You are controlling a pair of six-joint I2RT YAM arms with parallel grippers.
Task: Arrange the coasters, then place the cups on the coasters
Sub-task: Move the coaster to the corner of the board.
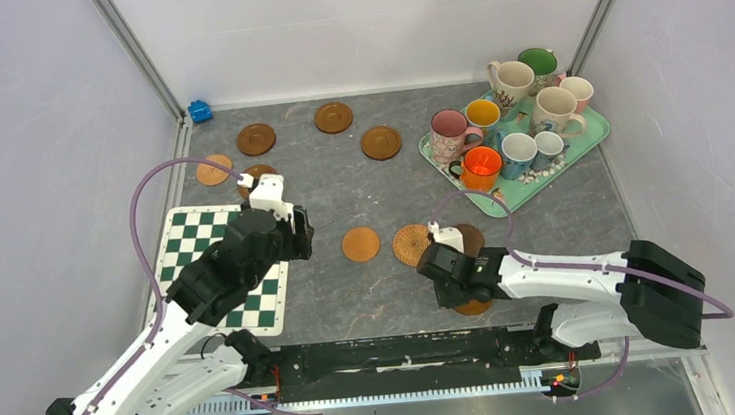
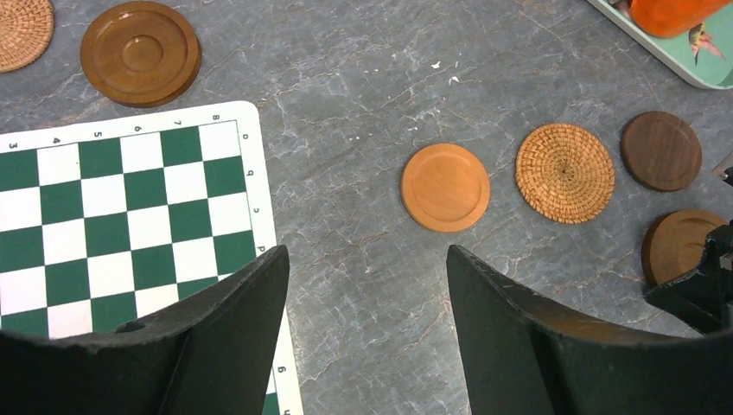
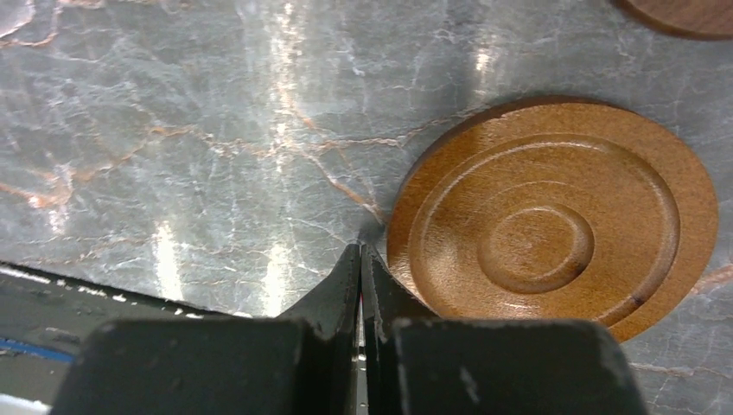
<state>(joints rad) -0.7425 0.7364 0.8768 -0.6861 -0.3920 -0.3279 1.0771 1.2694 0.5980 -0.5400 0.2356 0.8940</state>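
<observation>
Left gripper (image 2: 367,259) hangs left of centre, jaws apart, holding nothing. Right gripper (image 3: 360,251) is pressed together, just beside 1 ringed coaster (image 3: 553,233).

Table top (image 3: 173,130): grey stone-look slab with rust-coloured veins, polished enough to throw bright glare streaks. Ringed coaster (image 3: 553,225): turned brown wood, fine-grained, satin; pale orange coaster (image 2: 445,187) is smooth matt wood, rattan coaster (image 2: 564,173) a coarse coiled weave, dark coaster (image 2: 661,150) matt walnut-toned wood. Chess mat (image 2: 130,225): flat, smooth print (vinyl or paper, cannot tell); right gripper (image 3: 360,251) matt black plastic, lightly scuffed.
</observation>
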